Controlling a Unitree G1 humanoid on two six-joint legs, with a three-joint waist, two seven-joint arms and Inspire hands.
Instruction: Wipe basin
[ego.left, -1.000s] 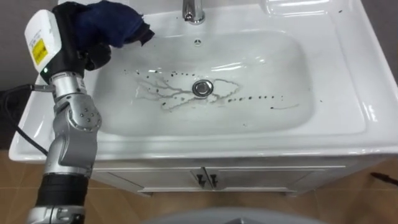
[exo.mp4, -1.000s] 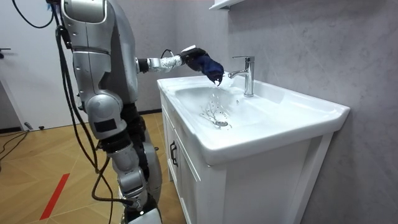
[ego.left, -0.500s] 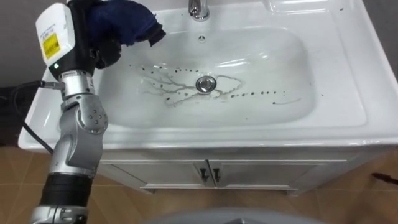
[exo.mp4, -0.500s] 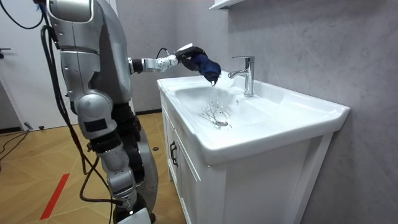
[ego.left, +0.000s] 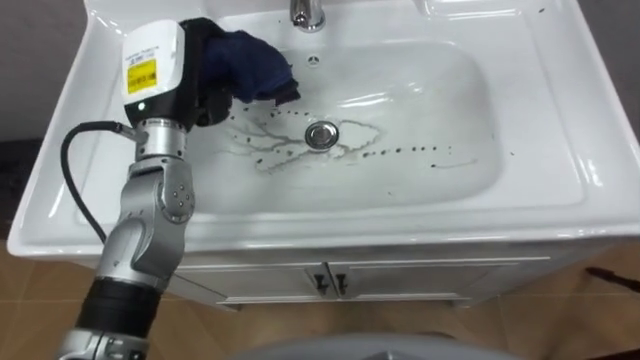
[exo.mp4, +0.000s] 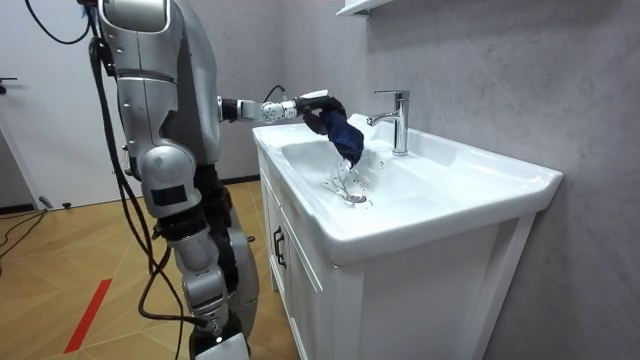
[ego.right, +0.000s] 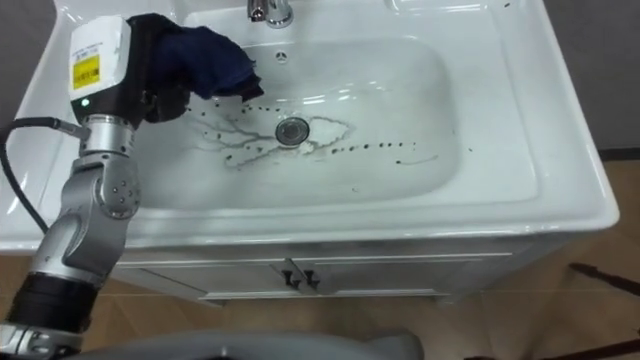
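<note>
In the upper left of the frame, the left hand (ego.left: 205, 90) is clamped on a bunched cloth (ego.left: 255, 65), above the basin's (ego.left: 540, 150) left slope.

You had bright, even overhead light; glare streaked the basin (ego.left: 520, 120) below the tap (ego.left: 305, 12); shadows were faint.

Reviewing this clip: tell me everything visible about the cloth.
The dark blue cloth looks soft and crumpled, bunched in the left hand, whose fingers close on it. Its loose end hangs down over the left rear part of the basin, near the faucet. Whether it touches the white surface cannot be told.
</note>
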